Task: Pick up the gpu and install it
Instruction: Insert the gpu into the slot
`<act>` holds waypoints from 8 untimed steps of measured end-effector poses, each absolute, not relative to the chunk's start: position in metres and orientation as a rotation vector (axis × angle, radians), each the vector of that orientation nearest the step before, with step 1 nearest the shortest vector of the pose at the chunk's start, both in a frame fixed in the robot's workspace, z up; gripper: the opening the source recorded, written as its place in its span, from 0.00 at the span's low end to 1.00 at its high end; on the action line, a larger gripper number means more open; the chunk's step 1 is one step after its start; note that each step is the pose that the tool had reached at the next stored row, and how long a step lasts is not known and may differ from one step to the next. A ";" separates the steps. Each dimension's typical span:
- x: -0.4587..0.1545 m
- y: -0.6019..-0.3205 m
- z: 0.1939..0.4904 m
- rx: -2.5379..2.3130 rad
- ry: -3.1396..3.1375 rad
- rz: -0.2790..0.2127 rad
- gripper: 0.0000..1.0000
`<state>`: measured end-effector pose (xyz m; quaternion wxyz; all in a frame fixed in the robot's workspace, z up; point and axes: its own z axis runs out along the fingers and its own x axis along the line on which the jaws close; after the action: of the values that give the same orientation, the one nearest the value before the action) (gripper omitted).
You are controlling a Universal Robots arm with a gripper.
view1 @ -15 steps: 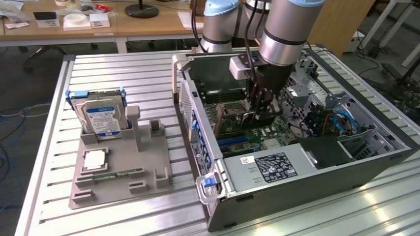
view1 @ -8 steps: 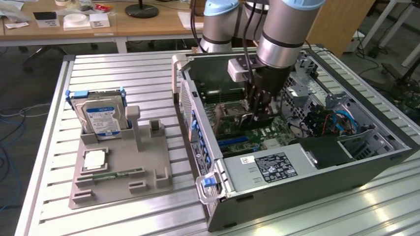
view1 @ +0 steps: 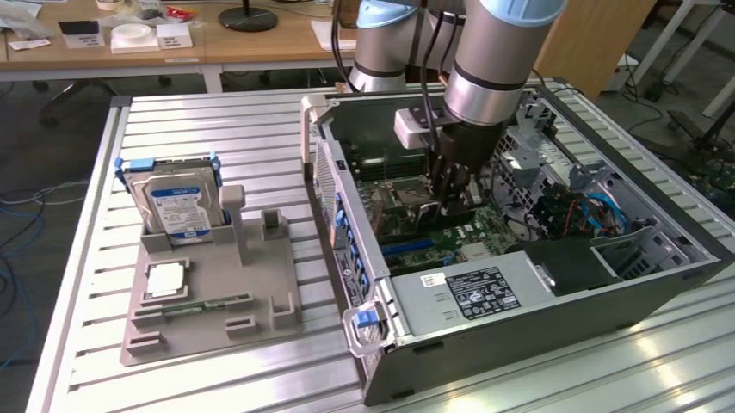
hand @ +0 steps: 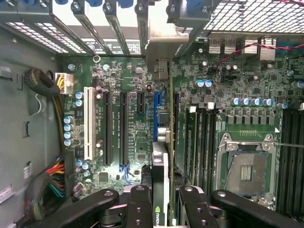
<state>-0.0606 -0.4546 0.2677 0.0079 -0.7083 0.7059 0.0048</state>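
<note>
Wrist view: the gripper [hand: 164,205] is clamped on the gpu [hand: 160,164], held edge-on over the motherboard [hand: 118,71] — just beside the blue slot [hand: 156,110] — inside the case [view1: 505,344]

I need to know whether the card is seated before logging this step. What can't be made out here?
Wrist view: whether the thin dark gpu card with silvery end bracket sits in one of the black slots on the green motherboard; the card, seen edge-on, covers its own connector.
Exterior view: the card's lower edge and the slots beneath, hidden behind the black claw and grey arm.
Exterior view: label print on the silvery box; too small.
</note>
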 end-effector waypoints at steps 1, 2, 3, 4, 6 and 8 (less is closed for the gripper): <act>-0.061 -0.455 0.268 -2.214 2.207 0.015 0.27; -0.061 -0.455 0.268 -2.214 2.207 0.015 0.27; -0.061 -0.456 0.268 -2.214 2.206 0.015 0.27; -0.061 -0.456 0.268 -2.214 2.207 0.015 0.27; -0.061 -0.457 0.267 -2.213 2.207 0.015 0.27; -0.063 -0.457 0.267 -2.214 2.207 0.015 0.27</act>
<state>-0.0633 -0.4569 0.2667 0.0080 -0.7082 0.7059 0.0048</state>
